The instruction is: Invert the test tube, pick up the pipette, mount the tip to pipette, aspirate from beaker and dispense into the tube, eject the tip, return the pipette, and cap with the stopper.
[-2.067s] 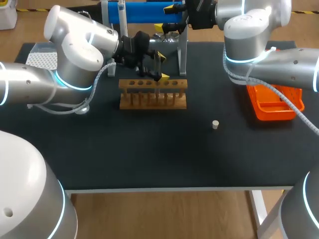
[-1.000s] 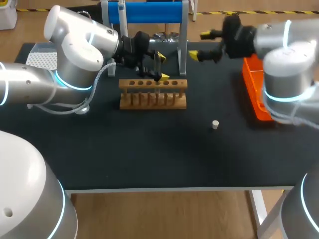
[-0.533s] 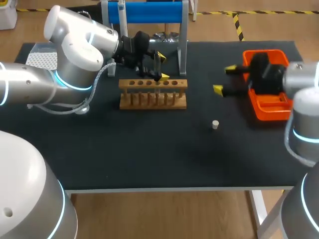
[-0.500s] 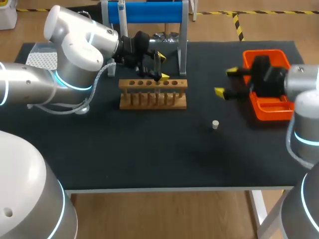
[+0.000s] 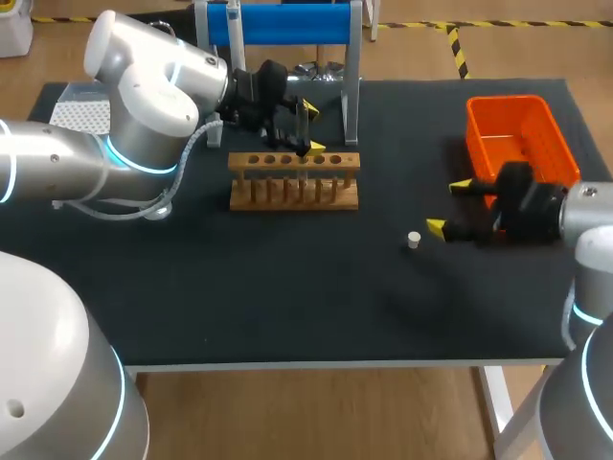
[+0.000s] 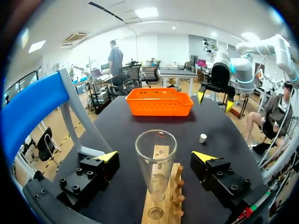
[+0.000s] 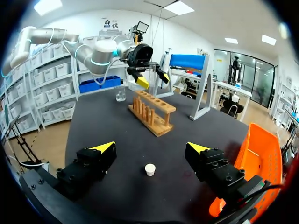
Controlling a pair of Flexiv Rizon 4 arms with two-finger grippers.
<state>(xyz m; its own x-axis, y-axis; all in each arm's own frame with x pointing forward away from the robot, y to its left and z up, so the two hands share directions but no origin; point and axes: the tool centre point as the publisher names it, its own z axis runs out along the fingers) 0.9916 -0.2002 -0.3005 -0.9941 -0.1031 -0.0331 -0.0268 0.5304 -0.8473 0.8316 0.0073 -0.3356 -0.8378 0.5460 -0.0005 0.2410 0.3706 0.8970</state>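
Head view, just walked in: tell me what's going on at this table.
The left pincer sits open around the test tube, which stands upright in the wooden rack, without touching the glass. The right pincer hangs open beside the orange basket. The small white stopper lies on the table just ahead of it, not yet gripped. The tube's mouth is uncapped.

A black worktop (image 5: 287, 297) carries a wooden rack (image 5: 294, 182) with a row of holes along its top, toward the far middle. Just behind it rises a grey stand with a blue bar (image 5: 283, 24). An orange basket (image 5: 517, 134) sits far right, a white perforated box (image 5: 81, 113) far left.
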